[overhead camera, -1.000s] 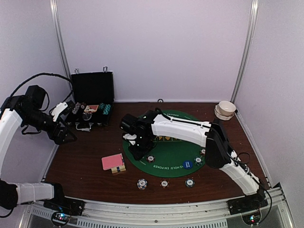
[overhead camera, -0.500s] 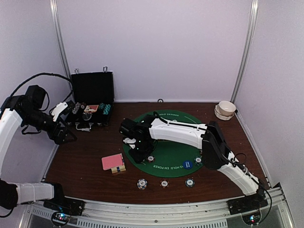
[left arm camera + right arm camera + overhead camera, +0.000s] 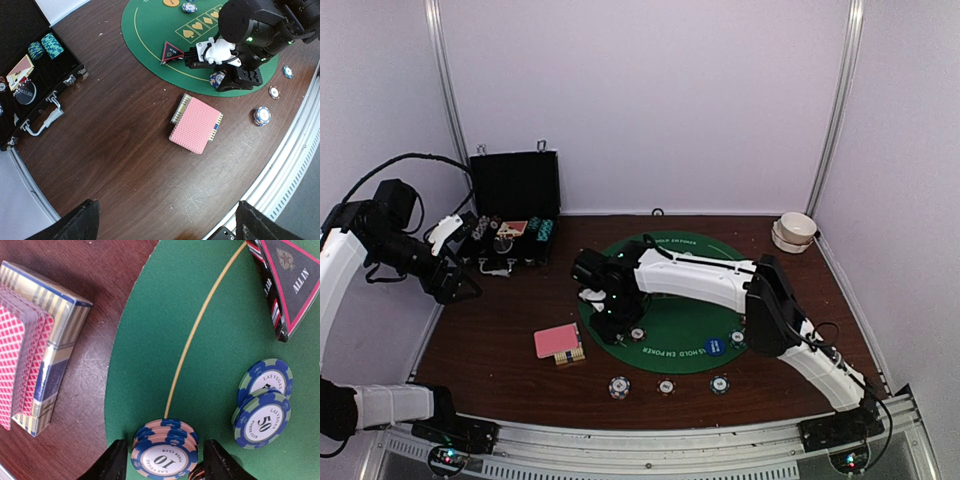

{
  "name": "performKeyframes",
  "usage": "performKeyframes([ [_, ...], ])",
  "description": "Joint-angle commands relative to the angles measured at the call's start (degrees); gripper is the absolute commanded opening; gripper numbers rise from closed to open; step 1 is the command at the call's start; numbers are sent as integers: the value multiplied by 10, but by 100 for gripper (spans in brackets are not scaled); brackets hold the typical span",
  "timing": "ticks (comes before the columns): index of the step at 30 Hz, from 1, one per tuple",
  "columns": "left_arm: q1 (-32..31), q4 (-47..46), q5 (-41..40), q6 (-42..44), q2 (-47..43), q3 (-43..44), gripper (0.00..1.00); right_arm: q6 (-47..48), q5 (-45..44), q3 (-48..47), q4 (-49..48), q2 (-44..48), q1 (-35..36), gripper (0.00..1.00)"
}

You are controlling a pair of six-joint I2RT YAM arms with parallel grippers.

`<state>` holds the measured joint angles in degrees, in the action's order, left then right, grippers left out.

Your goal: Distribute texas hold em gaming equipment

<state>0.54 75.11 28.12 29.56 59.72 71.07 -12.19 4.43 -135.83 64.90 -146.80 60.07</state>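
Note:
My right gripper is low over the near left part of the green poker mat. In the right wrist view the gripper is open, its fingers standing on either side of a stack of pink-and-blue "10" chips with small gaps. Two green-and-blue "50" chips and the red-black triangle marker lie beside it. The pink-backed card deck lies on the wood left of the mat. My left gripper is open and empty, high above the table's left side.
The open black case stands at the back left. A white bowl is at the back right. Three chips lie along the front of the table. A blue disc lies on the mat's near edge.
My right arm has shifted slightly left and settled around the chip stack. The left arm has not moved.

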Motion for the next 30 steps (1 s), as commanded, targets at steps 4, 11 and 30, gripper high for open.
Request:
performKeyframes([
  [4, -3, -4, 4, 8, -2, 17, 98, -1, -27, -7, 6, 66, 1, 54],
  [11, -2, -1, -2, 11, -3, 20, 98, 8, -27, 86, 1, 156, 42, 59],
  [30, -3, 6, 6, 14, -5, 15, 98, 8, 12, 230, -48, 168, 132, 87],
])
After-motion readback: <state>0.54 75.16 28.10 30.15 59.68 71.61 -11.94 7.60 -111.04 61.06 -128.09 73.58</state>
